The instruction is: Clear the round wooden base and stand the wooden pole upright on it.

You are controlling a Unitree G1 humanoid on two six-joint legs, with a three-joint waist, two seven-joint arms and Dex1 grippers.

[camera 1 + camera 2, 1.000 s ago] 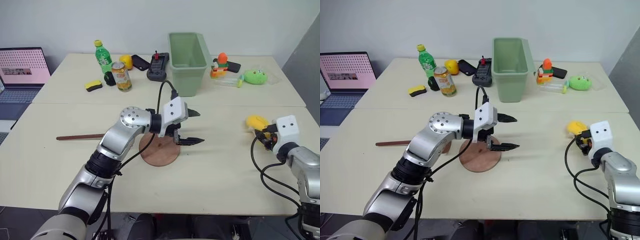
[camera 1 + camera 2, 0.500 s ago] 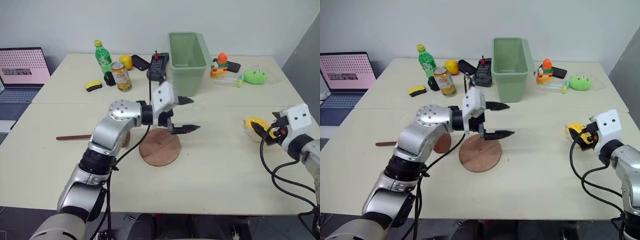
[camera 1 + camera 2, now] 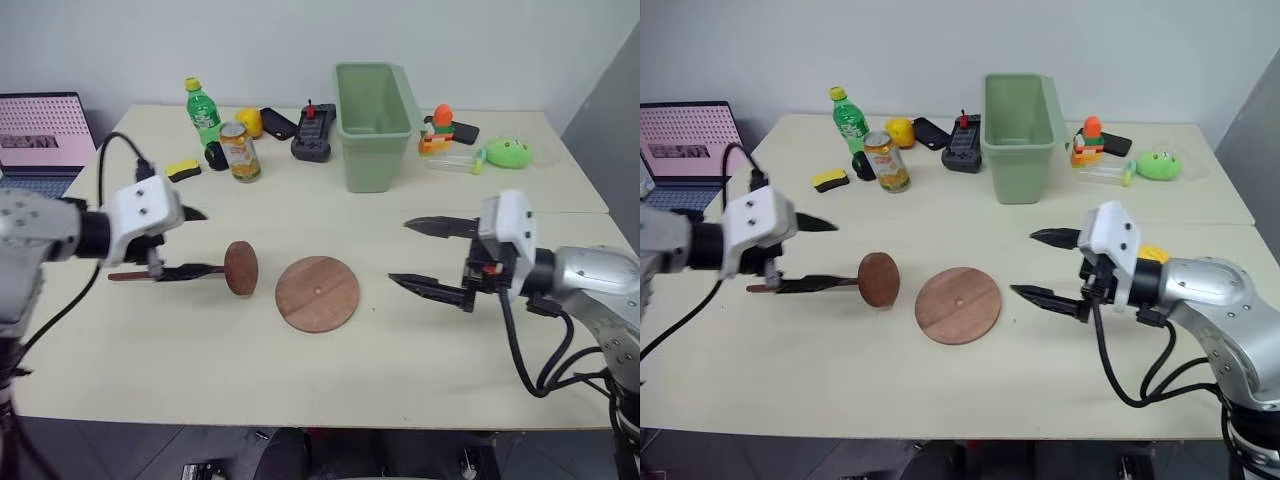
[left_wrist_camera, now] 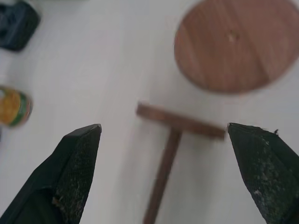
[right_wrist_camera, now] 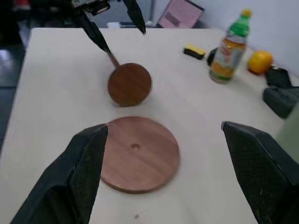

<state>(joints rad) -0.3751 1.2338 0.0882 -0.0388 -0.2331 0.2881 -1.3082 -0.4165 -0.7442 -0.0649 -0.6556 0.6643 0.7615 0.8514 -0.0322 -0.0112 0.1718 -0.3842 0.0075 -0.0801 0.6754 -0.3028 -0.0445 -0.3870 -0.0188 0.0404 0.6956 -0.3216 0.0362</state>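
I'm seeing the thin dark-brown wooden pole (image 3: 170,272) lying along the table's (image 3: 300,380) left side, its disc end facing the flat round wooden base (image 3: 317,293); the tall green bin (image 3: 372,125) looks empty; left gripper (image 3: 192,242) and right gripper (image 3: 418,255) are gaping, released.

Office-like test room: plain tables (image 3: 400,360), laptop (image 3: 40,130).

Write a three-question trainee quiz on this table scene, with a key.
1. True or false: the wooden pole is standing upright on the round wooden base.
2. Which tool is nearer the pole? A) left tool B) right tool
3. Fill in: nothing rests on the base, and its small centre ____ is uncovered.

Key:
1. False; the pole lies on the table beside the base, its disc end toward the base.
2. A; the left tool is open by the pole. The right tool is open on the base's other side.
3. hole
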